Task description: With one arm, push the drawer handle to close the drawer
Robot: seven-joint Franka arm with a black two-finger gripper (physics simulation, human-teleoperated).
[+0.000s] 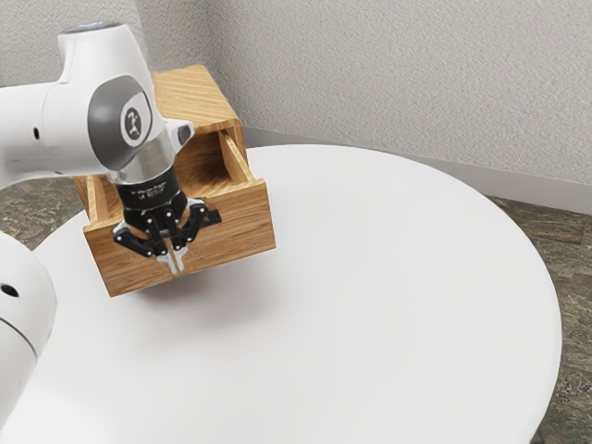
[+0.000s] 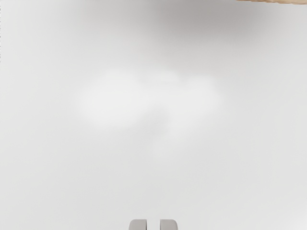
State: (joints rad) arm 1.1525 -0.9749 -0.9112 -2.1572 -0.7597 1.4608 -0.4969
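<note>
Drawer (image 1: 242, 222) standing open on the near side of the wooden cabinet (image 1: 196, 91), at the exterior view's left, with gripper (image 1: 176, 270) apparently just before it, fingertips slightly spread.

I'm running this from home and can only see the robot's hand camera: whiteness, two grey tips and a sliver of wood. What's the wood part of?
Observer: From the side, I see a wooden cabinet with its drawer pulled out.

Visitor: Oh! Where are the robot's jaws, compared with that drawer?

Observer: They point downward, just outside its front panel; I can't tell whether they touch it.

Visitor: And the white stuff, what shape is it?

Observer: That's a tabletop with a curved edge.
</note>
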